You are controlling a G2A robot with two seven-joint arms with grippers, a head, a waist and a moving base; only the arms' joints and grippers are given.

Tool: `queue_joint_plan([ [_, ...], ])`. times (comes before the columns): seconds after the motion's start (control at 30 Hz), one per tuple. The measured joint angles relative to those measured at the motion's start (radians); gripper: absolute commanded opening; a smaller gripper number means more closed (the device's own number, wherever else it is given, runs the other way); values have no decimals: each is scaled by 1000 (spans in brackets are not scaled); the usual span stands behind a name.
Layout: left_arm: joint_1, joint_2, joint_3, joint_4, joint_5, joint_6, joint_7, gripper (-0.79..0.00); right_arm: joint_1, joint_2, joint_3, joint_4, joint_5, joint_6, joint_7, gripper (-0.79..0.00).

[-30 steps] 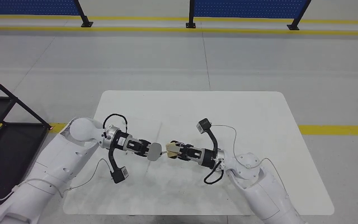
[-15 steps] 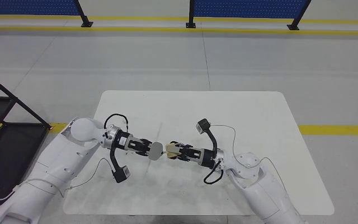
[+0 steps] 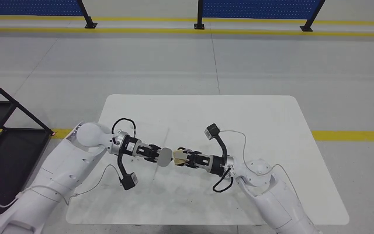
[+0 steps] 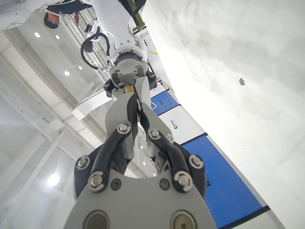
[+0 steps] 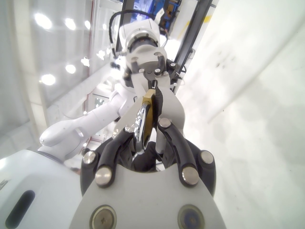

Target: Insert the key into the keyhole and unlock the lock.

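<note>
The left gripper (image 3: 168, 155) slides across the table toward the right arm, a little in each picture. The gap between its tip and the lock (image 3: 177, 155), which is clamped in the right gripper (image 3: 181, 157), shrinks from a clear space to almost none, so the tip now sits just beside the lock. The left arm's elbow and forearm shift the same way.

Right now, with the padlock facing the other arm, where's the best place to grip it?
By the flat brass sides of the padlock, coming from its shackle end, as the right hand does: that leaves the far end free toward the left hand.
</note>
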Motion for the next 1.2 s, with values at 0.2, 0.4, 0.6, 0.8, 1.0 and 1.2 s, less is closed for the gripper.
queue_joint_plan([
  [0.2, -6, -4, 0, 12, -16, -4, 1, 0, -1, 0, 0, 6, 14, -5, -2, -785],
  [0.4, -4, -3, -14, 20, -50, -1, 11, 0, 0, 2, 6, 15, 20, -12, -10, -785],
  [0.6, 9, 5, -43, 60, -129, -122, 18, 0, -14, 6, 41, 12, -27, -40, -81, -785],
  [0.8, -1, -6, -16, 125, -331, -418, 101, 0, -54, 12, 73, -24, -84, -79, -167, -785],
  [1.0, -5, -8, -13, 131, -340, -436, 101, 0, -62, 12, 76, -29, -80, -79, -175, -785],
  [1.2, 5, -7, -9, 125, -364, -475, 88, 0, -62, 12, 76, -29, -80, -79, -175, -785],
])
